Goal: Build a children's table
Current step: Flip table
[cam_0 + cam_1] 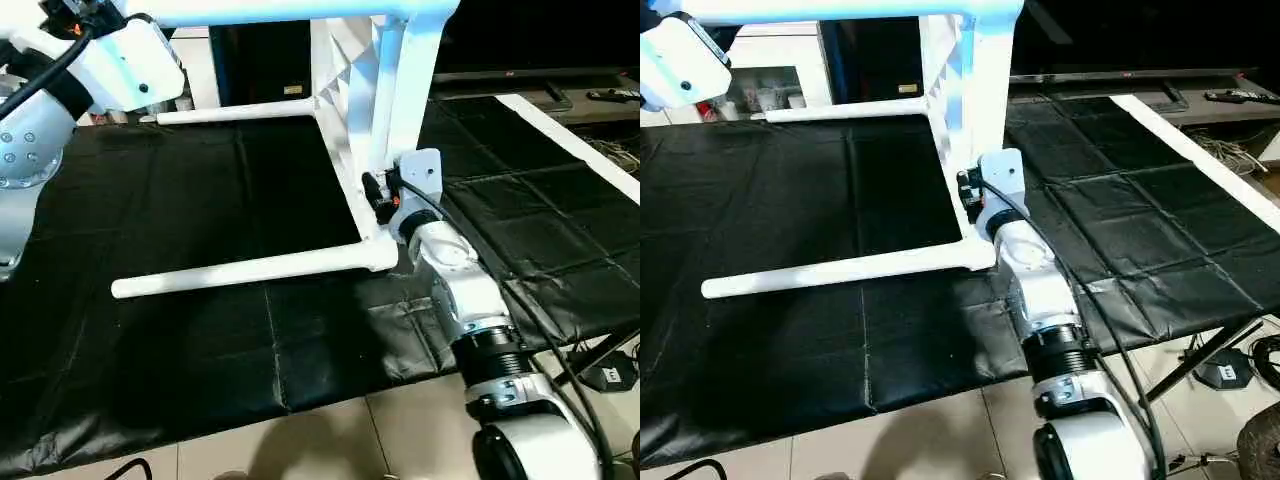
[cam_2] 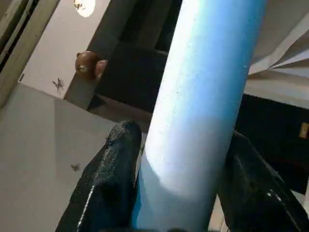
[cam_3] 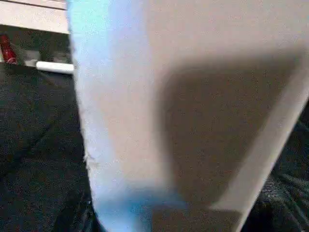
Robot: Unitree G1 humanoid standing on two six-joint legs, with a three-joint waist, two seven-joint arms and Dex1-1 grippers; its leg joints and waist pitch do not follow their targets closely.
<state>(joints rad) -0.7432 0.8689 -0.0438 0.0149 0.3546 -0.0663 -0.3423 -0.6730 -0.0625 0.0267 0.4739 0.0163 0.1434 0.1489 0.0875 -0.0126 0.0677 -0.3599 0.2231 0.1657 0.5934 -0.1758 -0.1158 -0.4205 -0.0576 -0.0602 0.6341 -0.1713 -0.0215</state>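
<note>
Tipped on its side on the black mat (image 1: pixel 200 380), with three legs visibly seated — fourth socket not made out. Upper leg (image 2: pixel 203 111) pinched between left gripper (image 2: pixel 178 193) fingers (image 2: pixel 108 183). Right gripper (image 1: pixel 380 200) at the tabletop (image 1: pixel 345 140) edge, pinching it.

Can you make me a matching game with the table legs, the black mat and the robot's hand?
Things:
1. front leg
2. top leg
3. black mat
4. right gripper

Places:
A. between the left gripper's fingers
B. at the edge of the standing tabletop
C. lying flat on the mat
D. spread under the whole table

Pairs: 1-C, 2-A, 3-D, 4-B
</note>
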